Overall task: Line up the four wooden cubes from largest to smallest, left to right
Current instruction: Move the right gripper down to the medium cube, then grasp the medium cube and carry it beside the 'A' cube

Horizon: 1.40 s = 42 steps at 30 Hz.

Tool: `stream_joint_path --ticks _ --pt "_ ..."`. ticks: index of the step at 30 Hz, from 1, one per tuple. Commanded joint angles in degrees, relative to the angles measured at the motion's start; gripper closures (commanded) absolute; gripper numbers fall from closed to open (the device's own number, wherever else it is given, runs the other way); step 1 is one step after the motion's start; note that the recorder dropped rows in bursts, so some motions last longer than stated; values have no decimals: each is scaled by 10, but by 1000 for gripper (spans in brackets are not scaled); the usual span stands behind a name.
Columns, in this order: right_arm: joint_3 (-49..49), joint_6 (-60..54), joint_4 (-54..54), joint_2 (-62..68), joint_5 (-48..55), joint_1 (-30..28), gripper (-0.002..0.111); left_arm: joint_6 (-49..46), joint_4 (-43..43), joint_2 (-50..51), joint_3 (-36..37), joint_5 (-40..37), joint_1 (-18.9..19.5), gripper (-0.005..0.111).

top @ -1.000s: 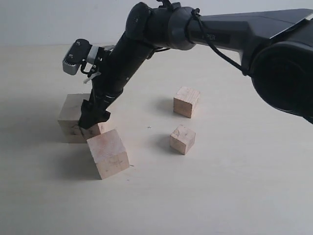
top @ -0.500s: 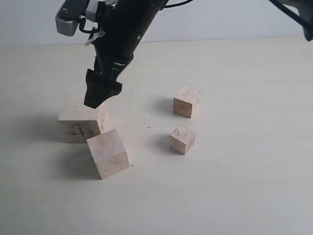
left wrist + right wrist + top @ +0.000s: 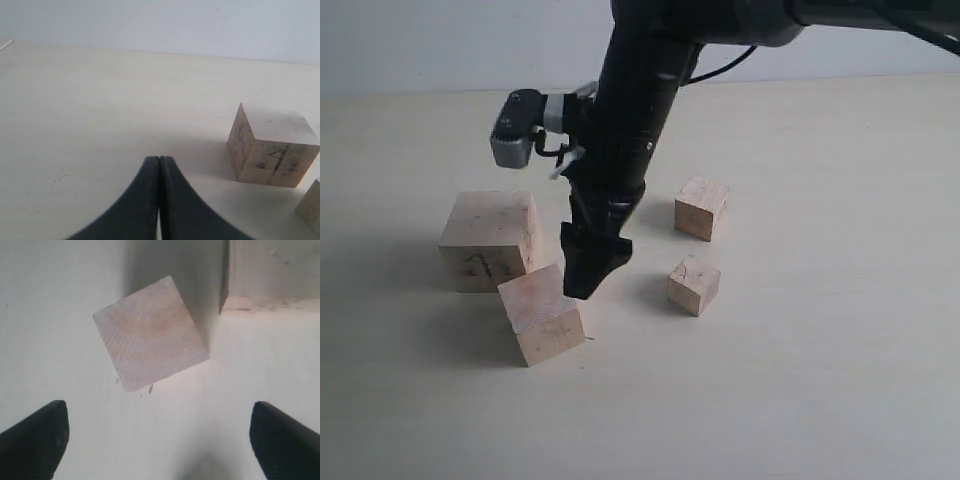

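**Four cubes unsorted on pale table**

Pale table [image 3: 820,400]: largest cube [image 3: 490,238] at left, second cube [image 3: 542,315] just beside it in front, third cube [image 3: 702,208] & smallest cube [image 3: 693,284] well apart to the right. R gripper [image 3: 588,280] hangs by second cube, jaws wide, empty. L gripper [image 3: 159,162] closed tight, empty.

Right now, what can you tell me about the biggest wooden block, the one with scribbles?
The biggest block is a pale, unfinished-looking wooden cube with dark scribbled marks on its side faces. It sits flat on the table, farthest left of the four in the exterior view. A smaller, turned cube lies just in front, seemingly not touching. Nothing grips it.
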State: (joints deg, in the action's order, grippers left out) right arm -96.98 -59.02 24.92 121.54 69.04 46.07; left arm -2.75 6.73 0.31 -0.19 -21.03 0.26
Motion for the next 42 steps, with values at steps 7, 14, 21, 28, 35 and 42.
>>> stream_joint_path --ticks 7,14,21,28,35,42 --pt "115 -151 72 -57 -153 -1 18 0 -1 -3 2 5 -33 107" --pt "144 -209 122 -55 -209 -1 21 0 -1 -3 2 5 -33 107" --pt "144 -215 154 -41 -189 -1 21 0 -1 -3 2 5 -33 107" --pt "148 -247 178 -9 -178 -1 23 0 -1 -3 2 5 -33 107" --pt "149 -283 185 -1 -177 -1 25 0 -1 -3 2 5 -33 107" --pt "149 -286 203 14 -167 -1 25 0 -1 -3 2 5 -33 107"
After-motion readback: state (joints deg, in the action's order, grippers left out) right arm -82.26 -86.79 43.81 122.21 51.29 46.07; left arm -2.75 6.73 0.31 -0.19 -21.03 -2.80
